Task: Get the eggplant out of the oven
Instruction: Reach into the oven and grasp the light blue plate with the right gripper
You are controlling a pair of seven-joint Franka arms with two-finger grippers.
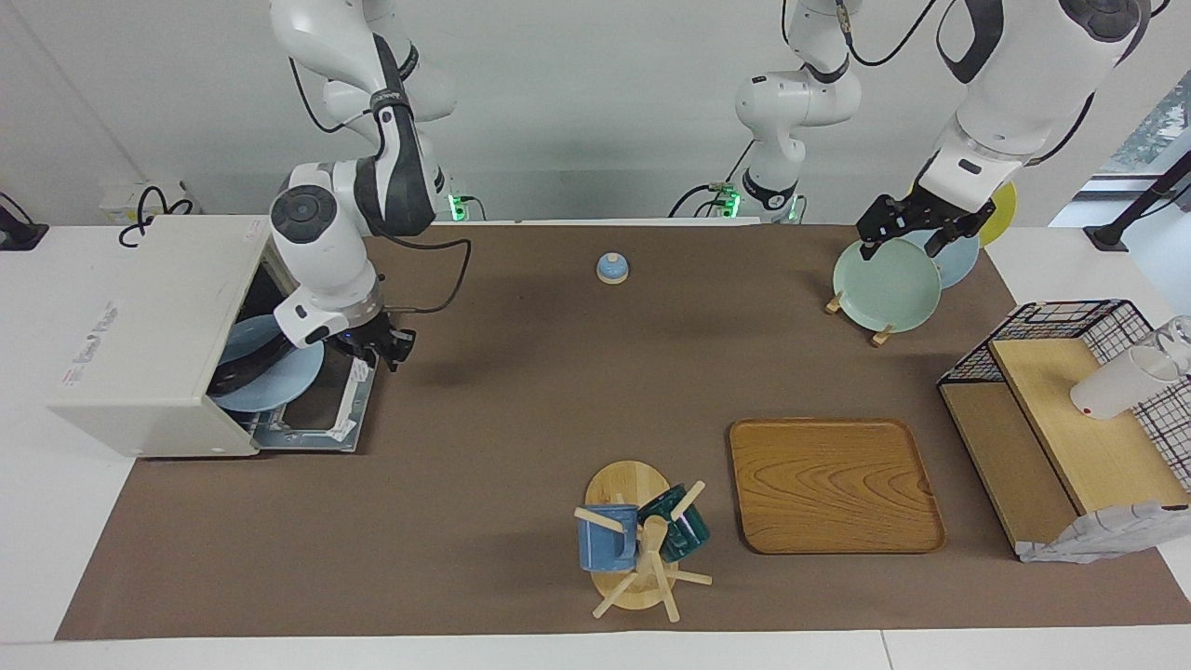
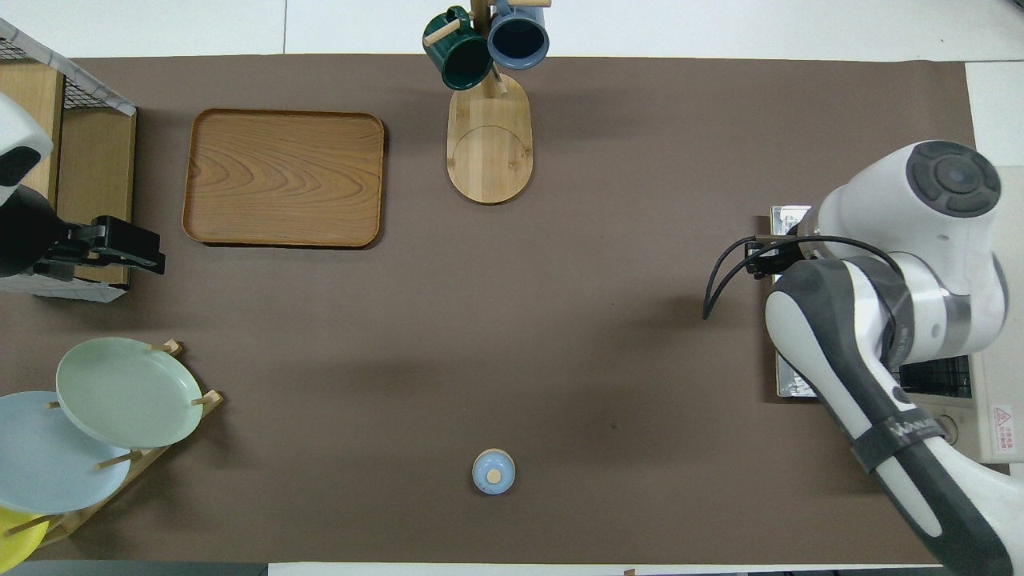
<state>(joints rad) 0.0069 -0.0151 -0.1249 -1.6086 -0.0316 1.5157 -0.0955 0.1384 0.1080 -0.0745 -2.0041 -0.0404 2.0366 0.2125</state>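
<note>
The brown-covered counter carries the off-white oven at about nine o'clock in the facing view, at the right arm's end, its door dropped flat open. The right gripper hangs over that door, just in front of the oven's mouth, holding nothing that can be seen (whether it is open or closed I cannot tell). The left gripper waits at about two o'clock, high up beside the green plate in its rack, fingers spread and empty. A pale blue plate pokes out of the oven's mouth, and the dark eggplant lies across it, still in the oven
</note>
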